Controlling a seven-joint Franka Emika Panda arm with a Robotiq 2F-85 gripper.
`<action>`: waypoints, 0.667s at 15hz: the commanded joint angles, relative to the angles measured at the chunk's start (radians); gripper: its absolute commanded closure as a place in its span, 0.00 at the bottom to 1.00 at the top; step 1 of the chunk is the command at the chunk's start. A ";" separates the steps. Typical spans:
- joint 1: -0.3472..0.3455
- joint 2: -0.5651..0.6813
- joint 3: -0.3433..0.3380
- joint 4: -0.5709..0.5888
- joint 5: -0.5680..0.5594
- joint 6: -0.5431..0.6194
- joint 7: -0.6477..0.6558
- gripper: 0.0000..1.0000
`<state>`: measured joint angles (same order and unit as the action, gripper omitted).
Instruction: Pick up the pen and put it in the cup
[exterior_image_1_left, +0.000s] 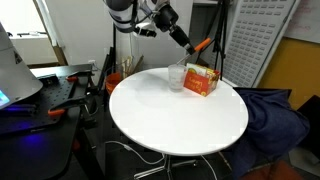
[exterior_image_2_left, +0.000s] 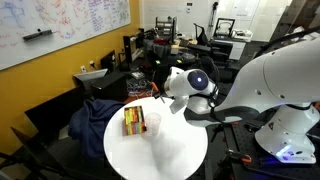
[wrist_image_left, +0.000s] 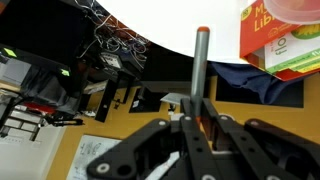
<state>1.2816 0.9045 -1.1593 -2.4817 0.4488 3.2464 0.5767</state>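
Two dark fingers (wrist_image_left: 212, 135) of the gripper (wrist_image_left: 198, 112) are seen drawn narrowly together upon the pen (wrist_image_left: 199, 70) in the wrist view, so that it is clamped near its middle; its shaft is shown as a thin, pale grey stick, upright in that view and capped by an orange-red tip; how much of it is hidden between the fingers cannot be told. Past the tip the white table (wrist_image_left: 215, 25) is seen; the orange-and-white box (wrist_image_left: 285, 50) is found at the upper right, with a pinkish round rim (wrist_image_left: 300, 8) cut off by the picture's edge; dark blue cloth (wrist_image_left: 250, 82) and cables (wrist_image_left: 118, 42) are seen beyond the table's edge.

In an exterior view the gripper (exterior_image_1_left: 190, 41) is held in the air above the table (exterior_image_1_left: 170, 125) and tilted downward toward the cup (exterior_image_1_left: 177, 77); of the pen (exterior_image_1_left: 204, 45) an orange-red stub and a thin grey shaft slanting down toward the cup are made out at the fingertips, above the box (exterior_image_1_left: 201, 83) and apart from both things; the cup is clear, upright, and set just beside the box. The arm (exterior_image_1_left: 135, 12) is seen entering from the top and bent at the wrist. In an exterior view the white arm (exterior_image_2_left: 270, 80) is stretched from the right over the table (exterior_image_2_left: 165, 160); the cup (exterior_image_2_left: 151, 124) and the box (exterior_image_2_left: 131, 122) are shown side by side.
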 joint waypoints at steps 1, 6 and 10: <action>0.057 0.103 -0.025 -0.013 0.068 0.023 0.004 0.96; 0.085 0.180 -0.012 -0.008 0.121 0.028 0.012 0.96; 0.092 0.193 0.008 -0.006 0.156 0.069 0.006 0.96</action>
<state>1.3610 1.0798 -1.1586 -2.4810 0.5719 3.2624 0.5776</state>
